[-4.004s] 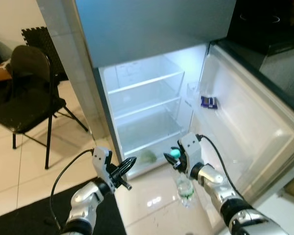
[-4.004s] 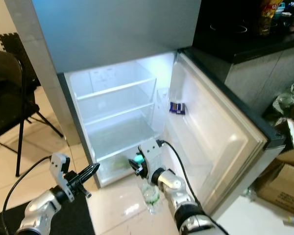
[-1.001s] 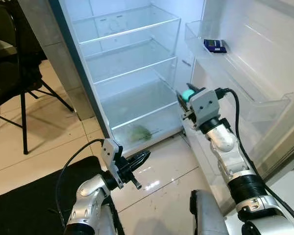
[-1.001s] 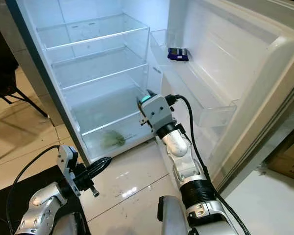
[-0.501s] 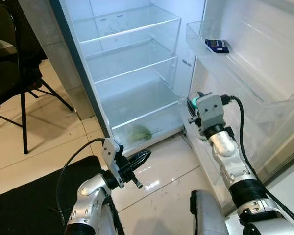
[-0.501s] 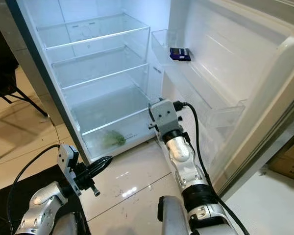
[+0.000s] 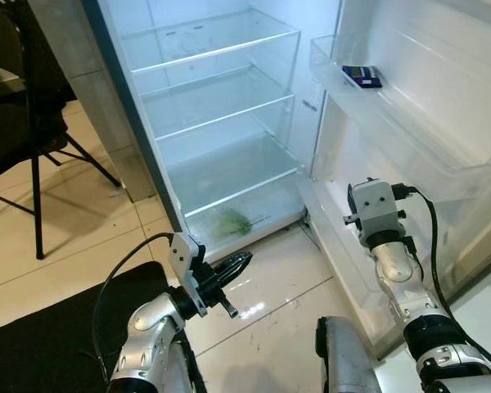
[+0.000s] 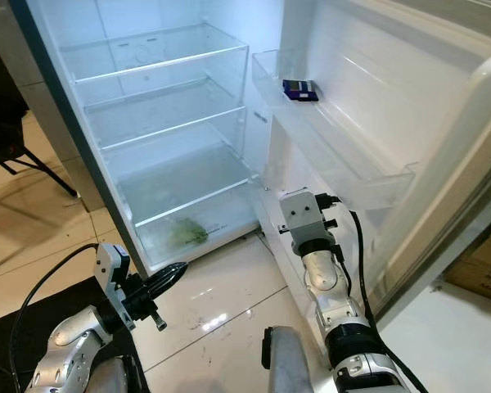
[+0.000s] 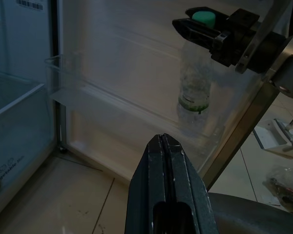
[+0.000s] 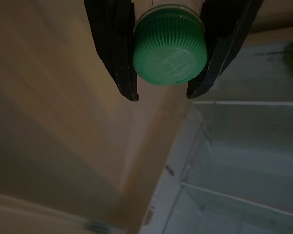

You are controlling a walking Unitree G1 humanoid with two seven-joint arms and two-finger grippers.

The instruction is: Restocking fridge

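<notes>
A clear water bottle [image 9: 194,92] with a green cap [image 10: 170,48] hangs upright against the inside of the open fridge door [image 7: 409,123]. It is at the level of the low door shelf [image 9: 112,105]. My right gripper [image 9: 205,27] is shut on its neck, just under the cap. Whether the bottle's base rests on the shelf I cannot tell. In the head views the right wrist [image 7: 375,209] sits close to the door's lower part and hides the bottle. My left gripper [image 7: 233,266] is shut and empty, low over the floor in front of the fridge.
The fridge body [image 7: 221,123] stands open with bare glass shelves and some green leaves [image 7: 229,221] in the bottom drawer. A small blue box [image 7: 362,76] lies on the upper door shelf. A dark chair [image 7: 16,106] is at the left, a black mat [image 7: 49,327] underfoot.
My right gripper has carried the bottle to the right, from in front of the fridge compartment to the door's lower part. The left arm has stayed put.
</notes>
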